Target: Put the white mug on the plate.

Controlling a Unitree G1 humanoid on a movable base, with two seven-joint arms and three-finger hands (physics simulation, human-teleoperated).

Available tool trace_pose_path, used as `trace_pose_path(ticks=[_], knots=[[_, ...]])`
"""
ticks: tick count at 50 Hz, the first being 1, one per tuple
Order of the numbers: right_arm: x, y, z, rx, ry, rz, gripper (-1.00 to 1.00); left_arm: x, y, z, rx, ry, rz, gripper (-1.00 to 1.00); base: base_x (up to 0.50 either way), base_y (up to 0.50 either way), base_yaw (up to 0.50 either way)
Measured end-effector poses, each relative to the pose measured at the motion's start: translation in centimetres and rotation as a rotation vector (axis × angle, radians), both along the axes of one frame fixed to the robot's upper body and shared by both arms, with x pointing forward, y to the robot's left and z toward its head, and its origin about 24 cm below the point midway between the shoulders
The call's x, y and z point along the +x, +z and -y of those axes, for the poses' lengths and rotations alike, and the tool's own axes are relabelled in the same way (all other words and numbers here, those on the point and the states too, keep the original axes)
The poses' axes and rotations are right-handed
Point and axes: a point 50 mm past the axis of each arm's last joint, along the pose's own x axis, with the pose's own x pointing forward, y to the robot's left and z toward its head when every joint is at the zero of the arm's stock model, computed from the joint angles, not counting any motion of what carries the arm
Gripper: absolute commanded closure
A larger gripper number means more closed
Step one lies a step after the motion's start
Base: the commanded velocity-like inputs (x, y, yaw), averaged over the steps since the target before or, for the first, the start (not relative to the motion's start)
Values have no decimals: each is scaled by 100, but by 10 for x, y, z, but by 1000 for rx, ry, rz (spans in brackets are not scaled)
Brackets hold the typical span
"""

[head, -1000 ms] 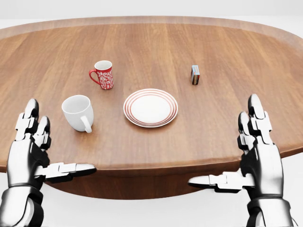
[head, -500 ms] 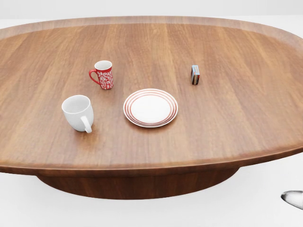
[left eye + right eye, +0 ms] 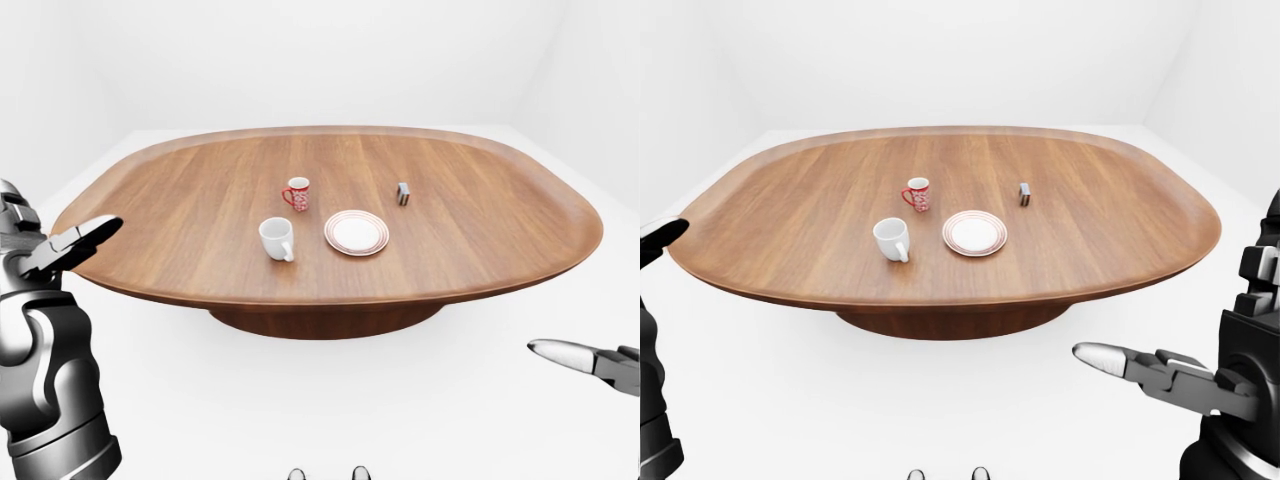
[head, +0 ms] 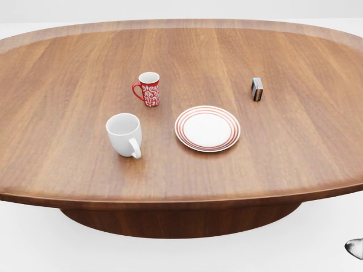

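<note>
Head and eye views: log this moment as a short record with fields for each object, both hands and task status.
white mug: upright on the table, handle toward the view's bottom right
plate: empty, right of the mug, apart from it
red patterned mug: upright, above the gap between mug and plate
small box: upper right of the plate
left hand: open, off the table's left edge
right hand: open, low right, short of the table
task status: mug not yet grasped

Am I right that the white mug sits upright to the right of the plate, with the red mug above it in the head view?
Not quite: in the head view the white mug sits upright left of the plate. The red mug is above it.
</note>
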Motion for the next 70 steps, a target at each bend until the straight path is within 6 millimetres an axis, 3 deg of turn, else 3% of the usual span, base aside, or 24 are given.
trace_pose_path(ticks=[26, 70], knots=[[0, 0, -1, -7, 5, 2, -100, -2, 2, -1, -9, 9, 9, -100, 0, 41, 0], [7, -5, -4, -3, 26, -35, -100, -3, 2, -1, -7, 10, 12, -100, 0, 0, 0]])
